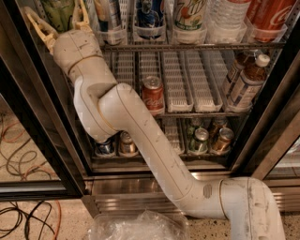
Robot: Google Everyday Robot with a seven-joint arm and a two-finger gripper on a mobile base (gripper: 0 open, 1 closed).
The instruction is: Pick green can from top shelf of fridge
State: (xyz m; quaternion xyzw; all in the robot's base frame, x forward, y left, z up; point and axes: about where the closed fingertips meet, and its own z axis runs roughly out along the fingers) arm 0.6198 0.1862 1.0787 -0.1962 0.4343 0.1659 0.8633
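Note:
The green can (59,13) is olive green and stands at the far left of the top shelf (187,46) of the fridge (33,122); its top is cut off by the picture's edge. My gripper (54,8) is raised to that shelf. Its two tan fingers (39,27) stand on either side of the can in a spread V, with the left fingertip a little clear of the can's side. The white arm runs down from the wrist across the lower racks to the base at the bottom right.
On the top shelf to the right are a striped can (108,14), a blue can (150,14), a white-and-green can (190,14), a water bottle (227,18) and a red cola can (268,18). A red can (153,93) and bottles (246,79) stand below. Cables (21,140) lie on the floor.

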